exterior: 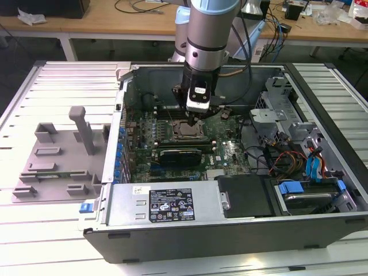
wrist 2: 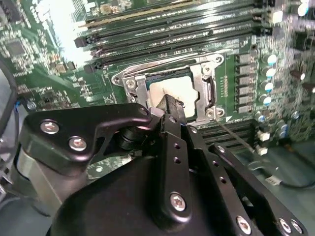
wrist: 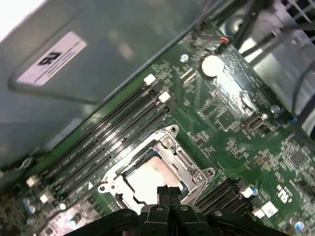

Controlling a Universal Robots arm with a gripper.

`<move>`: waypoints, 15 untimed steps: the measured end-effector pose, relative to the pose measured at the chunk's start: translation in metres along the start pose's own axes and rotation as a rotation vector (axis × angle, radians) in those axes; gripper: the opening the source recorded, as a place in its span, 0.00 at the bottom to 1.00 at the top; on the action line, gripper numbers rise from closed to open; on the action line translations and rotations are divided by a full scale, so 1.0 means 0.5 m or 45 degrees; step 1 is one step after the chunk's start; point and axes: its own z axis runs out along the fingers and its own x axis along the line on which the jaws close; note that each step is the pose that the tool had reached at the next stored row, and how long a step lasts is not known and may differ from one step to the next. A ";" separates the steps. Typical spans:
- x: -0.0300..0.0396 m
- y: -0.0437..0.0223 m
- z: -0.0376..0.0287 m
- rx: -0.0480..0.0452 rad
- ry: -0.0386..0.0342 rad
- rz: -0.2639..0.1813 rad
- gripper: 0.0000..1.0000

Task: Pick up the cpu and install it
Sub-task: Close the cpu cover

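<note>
The cpu is a pale silver square lying flat inside the metal socket frame on the green motherboard; it also appears in the second wrist view as the cpu. My gripper hangs right over the cpu with its two black fingertips pressed together and nothing between them. The second wrist view has the gripper tip just above or touching the cpu's top; I cannot tell which. In the exterior view the gripper stands over the socket frame inside the open computer case.
Long black memory slots run beside the socket. A long black card lies just in front of it, and a power supply beyond that. Cables and a drive cage fill the exterior view's right. A grey fixture sits outside the case.
</note>
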 end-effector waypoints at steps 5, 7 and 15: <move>0.000 0.000 0.000 0.008 -0.0048 -0.220 0.11; 0.000 0.000 0.001 0.011 -0.0062 -0.282 0.11; 0.000 0.000 0.006 0.020 -0.0142 -0.558 0.11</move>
